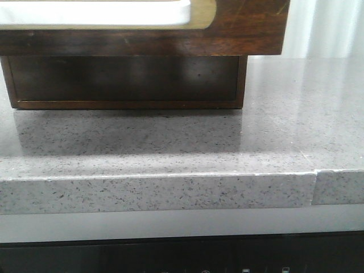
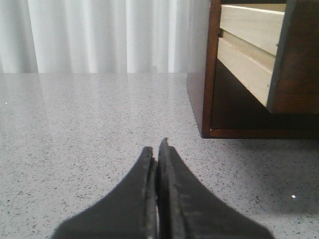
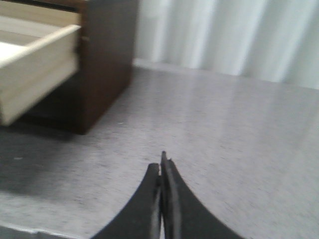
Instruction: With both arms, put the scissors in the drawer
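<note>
The wide dark brown scratched wooden drawer (image 1: 250,28) with the tan-rimmed pale opening sits pulled out at 12 o'clock over the grey speckled stone counter (image 1: 170,148). Left gripper (image 2: 157,149) and right gripper (image 3: 161,164) are both pinched closed on nothing. Can't spot the scissors anywhere.

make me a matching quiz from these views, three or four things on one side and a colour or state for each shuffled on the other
Things:
1. drawer
2. left gripper
3. countertop
4. curtain

Colour or state:
A. speckled grey stone
B. white, hanging in folds
C. pulled out, dark brown front
D. shut, holding nothing

Pairs: 1-C, 2-D, 3-A, 4-B
</note>
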You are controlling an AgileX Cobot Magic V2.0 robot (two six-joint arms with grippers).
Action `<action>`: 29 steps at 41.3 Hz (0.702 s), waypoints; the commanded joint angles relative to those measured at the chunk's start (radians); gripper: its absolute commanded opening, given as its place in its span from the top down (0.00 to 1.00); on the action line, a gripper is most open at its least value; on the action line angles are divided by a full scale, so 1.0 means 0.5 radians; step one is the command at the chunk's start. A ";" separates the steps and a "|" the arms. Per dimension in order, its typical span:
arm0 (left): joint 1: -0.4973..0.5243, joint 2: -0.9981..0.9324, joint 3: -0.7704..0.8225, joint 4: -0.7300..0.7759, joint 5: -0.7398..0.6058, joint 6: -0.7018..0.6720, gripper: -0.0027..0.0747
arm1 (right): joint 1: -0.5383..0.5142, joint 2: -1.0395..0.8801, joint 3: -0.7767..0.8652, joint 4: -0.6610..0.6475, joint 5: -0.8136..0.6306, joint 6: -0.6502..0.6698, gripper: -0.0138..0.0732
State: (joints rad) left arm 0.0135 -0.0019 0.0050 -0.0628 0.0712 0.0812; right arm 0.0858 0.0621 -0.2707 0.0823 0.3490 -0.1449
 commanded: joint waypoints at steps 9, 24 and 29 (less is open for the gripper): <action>-0.014 -0.041 0.047 0.001 -0.165 -0.018 0.99 | -0.083 -0.180 0.494 -0.023 -0.628 -0.011 0.92; -0.014 -0.041 0.047 0.001 -0.165 -0.018 0.99 | -0.082 -0.178 0.595 -0.023 -0.715 -0.011 0.92; -0.014 -0.041 0.047 0.001 -0.165 -0.018 0.99 | -0.082 -0.178 0.595 -0.023 -0.724 -0.011 0.92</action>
State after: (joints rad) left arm 0.0135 -0.0019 0.0050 -0.0628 0.0712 0.0812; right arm 0.0480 -0.0105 0.0250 0.0809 0.0824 -0.1449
